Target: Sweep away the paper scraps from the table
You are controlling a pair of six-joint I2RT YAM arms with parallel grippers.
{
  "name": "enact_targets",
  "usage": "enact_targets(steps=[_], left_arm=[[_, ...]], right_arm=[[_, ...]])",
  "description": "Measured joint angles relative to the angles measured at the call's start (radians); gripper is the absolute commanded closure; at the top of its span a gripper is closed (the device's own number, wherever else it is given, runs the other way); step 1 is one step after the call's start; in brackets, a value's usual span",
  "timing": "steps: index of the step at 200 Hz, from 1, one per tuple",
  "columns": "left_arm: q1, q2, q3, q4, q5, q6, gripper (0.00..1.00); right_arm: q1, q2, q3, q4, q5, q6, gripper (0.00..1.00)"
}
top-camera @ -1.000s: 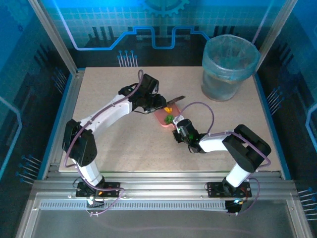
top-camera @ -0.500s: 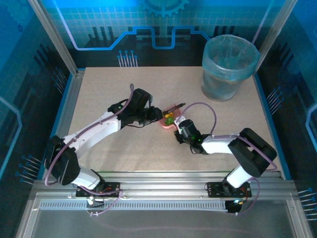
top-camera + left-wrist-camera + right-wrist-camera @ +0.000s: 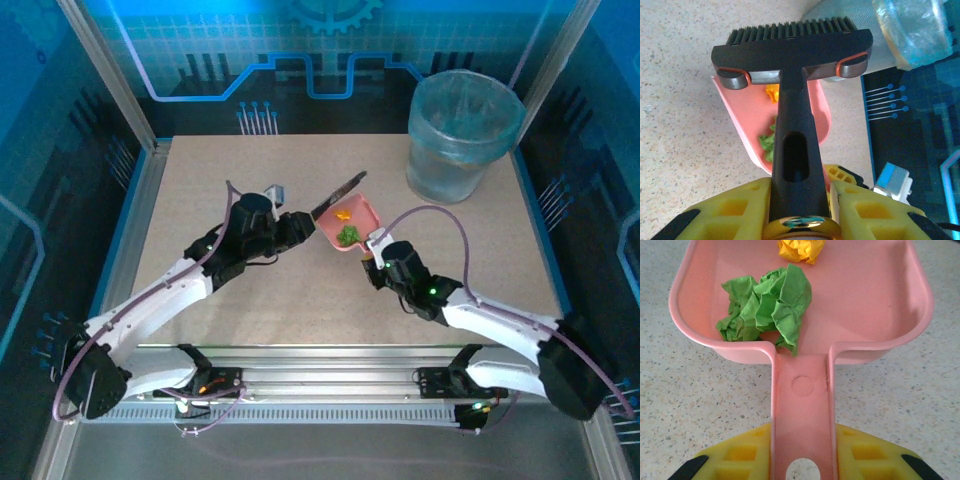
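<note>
Since the earlier frame, the pink plastic dustpan (image 3: 366,212) has moved farther up the beige speckled table (image 3: 230,165), nearer the translucent blue bin (image 3: 462,140), and both grippers have risen.

The top view shows one dustpan, one bin and one black bristled brush (image 3: 338,192). Two scraps lie in the pan: a green paper scrap (image 3: 347,236) and an orange paper scrap (image 3: 342,212).

In the left wrist view, the left gripper (image 3: 800,202) is clamped on the brush handle (image 3: 795,125), yellow fingers (image 3: 735,210) on either side. The bristle head sits over the pan's far end.

In the right wrist view, the right gripper (image 3: 802,457) pinches the dustpan's handle (image 3: 802,400). The green scrap (image 3: 767,305) lies against the near wall, the orange one (image 3: 800,249) beyond it.
</note>
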Motion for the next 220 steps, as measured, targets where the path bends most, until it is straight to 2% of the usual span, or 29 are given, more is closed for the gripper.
enact_targets(steps=[27, 59, 93, 153, 188, 220], left_arm=[[0.002, -0.019, -0.036, 0.084, 0.003, -0.021, 1.0], [0.006, -0.061, -0.093, 0.149, -0.001, -0.029, 1.0], [0.008, -0.174, -0.147, 0.124, -0.098, -0.026, 1.0], [0.008, -0.25, -0.243, 0.062, -0.256, 0.018, 1.0], [0.006, -0.228, -0.327, 0.058, -0.272, 0.067, 1.0], [0.0, -0.221, -0.378, 0.084, -0.274, 0.105, 1.0]], right_arm=[[0.0, -0.088, 0.031, -0.111, 0.011, -0.006, 1.0], [-0.008, -0.12, 0.111, -0.255, 0.026, 0.008, 1.0], [-0.05, -0.129, 0.233, -0.414, 0.039, 0.09, 1.0], [-0.161, -0.109, 0.555, -0.653, 0.046, 0.21, 1.0], [-0.215, -0.055, 0.763, -0.78, 0.046, 0.269, 1.0], [-0.281, 0.081, 1.023, -0.941, 0.048, 0.351, 1.0]])
